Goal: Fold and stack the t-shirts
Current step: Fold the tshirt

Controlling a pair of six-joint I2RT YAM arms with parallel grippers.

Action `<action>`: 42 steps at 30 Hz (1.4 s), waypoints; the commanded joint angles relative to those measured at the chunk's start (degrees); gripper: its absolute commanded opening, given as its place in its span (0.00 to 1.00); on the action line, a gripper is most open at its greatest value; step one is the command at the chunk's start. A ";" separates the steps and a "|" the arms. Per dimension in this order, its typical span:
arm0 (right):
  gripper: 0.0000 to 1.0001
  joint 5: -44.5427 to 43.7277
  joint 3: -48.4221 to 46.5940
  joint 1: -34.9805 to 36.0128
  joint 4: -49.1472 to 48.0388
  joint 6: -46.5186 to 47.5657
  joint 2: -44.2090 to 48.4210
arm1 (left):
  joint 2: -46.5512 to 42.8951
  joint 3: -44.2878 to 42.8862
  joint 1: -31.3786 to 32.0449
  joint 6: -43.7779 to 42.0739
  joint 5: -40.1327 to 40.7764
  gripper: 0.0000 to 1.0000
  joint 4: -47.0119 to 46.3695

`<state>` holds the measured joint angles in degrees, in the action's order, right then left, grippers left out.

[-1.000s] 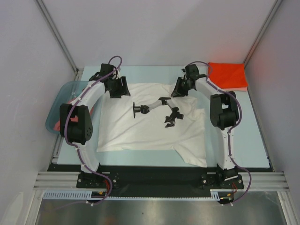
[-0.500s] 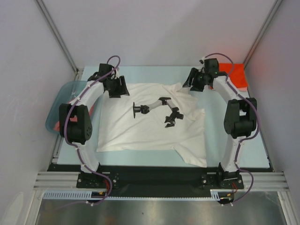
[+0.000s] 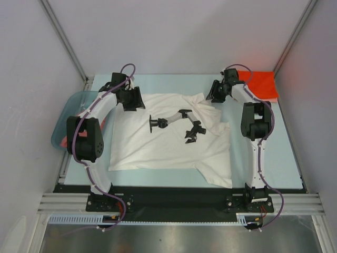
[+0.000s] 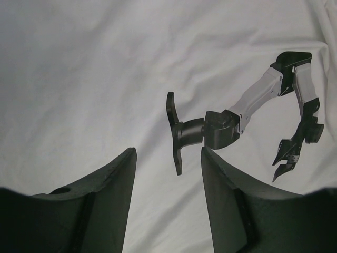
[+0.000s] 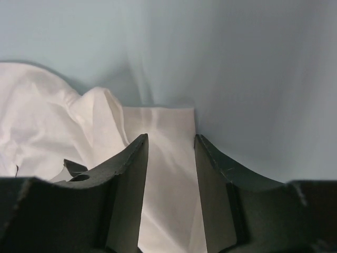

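A large white t-shirt point(image 3: 168, 150) with a black robot-arm print point(image 3: 179, 124) lies spread on the table. My left gripper point(image 3: 136, 100) is open and empty just above its back left corner. In the left wrist view, the gripper point(image 4: 168, 163) hovers over the white cloth point(image 4: 79, 79) and the print point(image 4: 221, 129). My right gripper point(image 3: 213, 95) is open and empty at the shirt's back right sleeve. In the right wrist view, the gripper point(image 5: 171, 145) straddles the sleeve point(image 5: 163, 121). A folded orange-red t-shirt point(image 3: 260, 84) lies at the back right corner.
A blue-grey basin point(image 3: 66, 113) stands off the table's left edge, with a bit of salmon-pink cloth point(image 3: 64, 140) showing inside. Pale blue table surface point(image 3: 284, 147) borders the shirt on the right. Grey walls close in on three sides.
My right gripper has moved from the shirt's back edge out to the back right sleeve, and its arm has swung right. The left gripper has hardly moved.
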<state>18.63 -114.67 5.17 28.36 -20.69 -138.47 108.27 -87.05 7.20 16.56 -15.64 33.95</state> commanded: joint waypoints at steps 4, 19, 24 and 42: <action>0.45 -1.93 -4.77 0.19 0.03 3.55 -2.67 | -1.92 -0.76 -0.52 -0.12 0.52 0.63 -0.82; 0.42 -4.66 -6.79 2.48 1.70 7.42 -5.14 | 0.01 -4.62 -1.84 -1.00 1.14 0.69 0.50; 0.37 -5.27 -6.88 2.74 1.79 7.33 -5.93 | -0.16 -4.01 -2.45 -1.09 1.05 0.68 0.24; 0.00 -5.63 -11.98 1.16 4.51 5.31 -5.85 | 10.72 -16.66 -4.57 -6.62 13.95 0.65 0.06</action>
<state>13.76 -124.75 6.96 30.35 -14.76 -144.68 115.59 -99.55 2.90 13.74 -9.17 34.87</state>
